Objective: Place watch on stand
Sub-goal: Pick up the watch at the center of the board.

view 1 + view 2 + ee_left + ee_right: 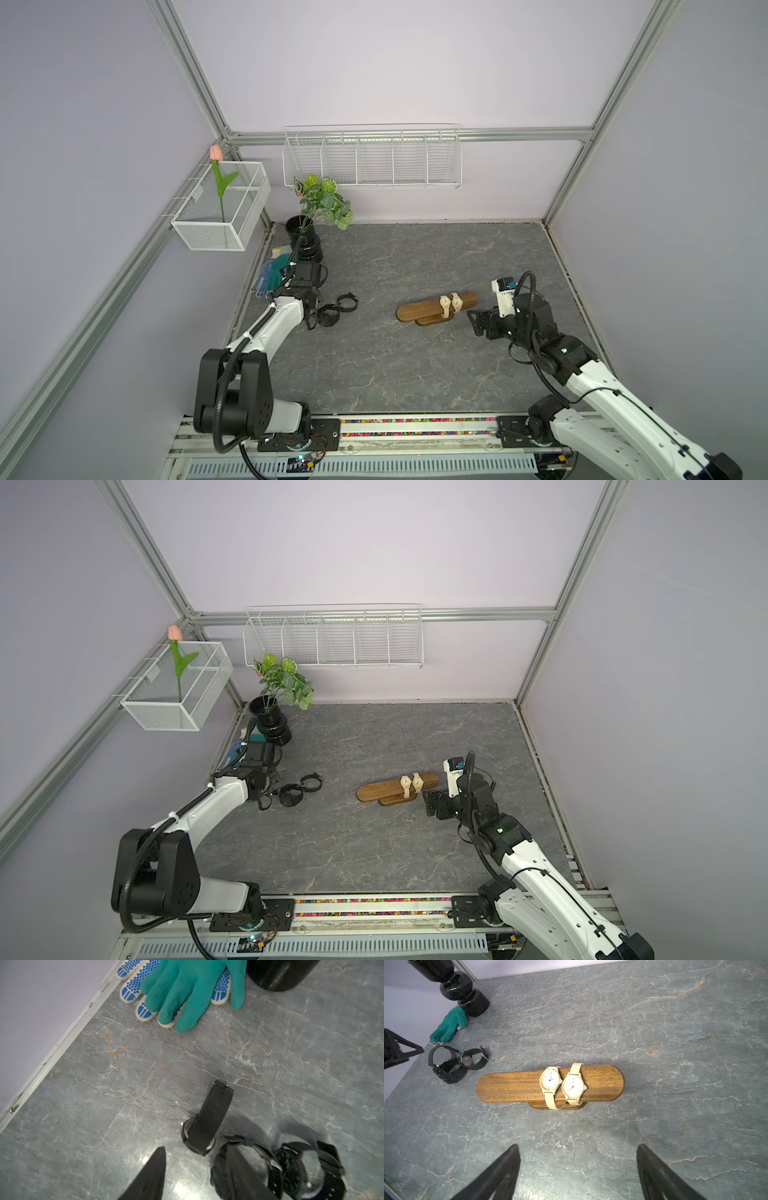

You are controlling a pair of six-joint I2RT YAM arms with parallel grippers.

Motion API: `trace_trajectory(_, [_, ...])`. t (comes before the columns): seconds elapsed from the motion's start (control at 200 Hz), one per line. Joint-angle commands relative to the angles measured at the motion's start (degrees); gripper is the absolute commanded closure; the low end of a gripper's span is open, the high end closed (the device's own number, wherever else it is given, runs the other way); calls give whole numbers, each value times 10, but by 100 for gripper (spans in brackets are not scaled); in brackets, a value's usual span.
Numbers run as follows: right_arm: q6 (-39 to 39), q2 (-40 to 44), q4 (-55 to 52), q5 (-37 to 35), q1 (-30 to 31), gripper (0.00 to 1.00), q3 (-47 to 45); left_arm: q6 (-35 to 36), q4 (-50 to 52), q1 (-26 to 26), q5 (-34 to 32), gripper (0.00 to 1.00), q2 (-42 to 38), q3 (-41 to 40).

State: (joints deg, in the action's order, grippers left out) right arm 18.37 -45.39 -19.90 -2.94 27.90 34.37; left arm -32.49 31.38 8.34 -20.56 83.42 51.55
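Grey marbled stone (395, 374) floors this lilac-walled booth. The wooden stand (417, 311) sits near its middle, a long brown bar on a small oval foot. Two beige watches (550, 1081) are strapped round the bar side by side, so close that their cases seem to touch. They sit on the half of the stand nearer the right arm, and the other half of the bar is bare wood.

The right gripper (577, 1157) hangs just off that same end of the stand and points at it. Its pincer is spread wide, with only stone between the fingers.

Well apart from the stand, on the left arm's side, three black watches (348, 302) lie in a loose cluster on the stone, none of them on the bar. The left gripper (196, 1167) is low over the edge of the cluster farthest from the stand. Its pincer is partly apart and clamped on nothing, and bare stone shows between the fingers. One watch, its strap folded over its face, lies just ahead of the gap. Another's band sits right by the inner side of one finger, though I cannot tell whether they touch.

Beyond the watches from the stand, toward the back corner, stands a black ribbed vase (305, 245) holding a leafy plant. Beside it a teal glove (191, 991) lies on top of a blue-dotted glove (133, 993).
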Motion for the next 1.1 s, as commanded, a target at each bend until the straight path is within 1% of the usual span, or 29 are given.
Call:
trace_trajectory(0.0, [-12, 20, -4, 3, 3, 11, -15, 18, 11, -7, 13, 57, 46, 46])
trace_trajectory(0.07, [-16, 26, -12, -1, 3, 11, -16, 28, 40, -7, 13, 56, 72, 73])
trace_trajectory(0.195, [-17, 28, -9, 0, 3, 11, -18, 36, 34, -16, 36, 56, 101, 82])
trace_trajectory(0.29, [-16, 22, -8, 3, 3, 11, -17, 41, 43, -16, 28, 57, 123, 97])
trace_trajectory(0.545, [-11, 16, -4, 6, 2, 11, -17, 43, 52, -16, 4, 81, 134, 110])
trace_trajectory(0.71, [-10, 10, -1, 8, 3, 11, -15, 39, 48, -16, 0, 91, 127, 102])
trace_trajectory(0.815, [-9, 10, 1, 12, 3, 11, -14, 31, 45, -16, -1, 100, 104, 93])
trace_trajectory(0.945, [-7, 7, 0, 23, 2, 11, -8, 10, 26, -16, -13, 100, 39, 64])
trace_trajectory(1.035, [2, 5, 2, 34, 5, 11, -3, -12, -1, -16, -13, 100, -39, 24])
trace_trajectory(1.1, [13, 3, 10, 45, 8, 11, -2, -22, -27, -16, 0, 100, -100, -6])
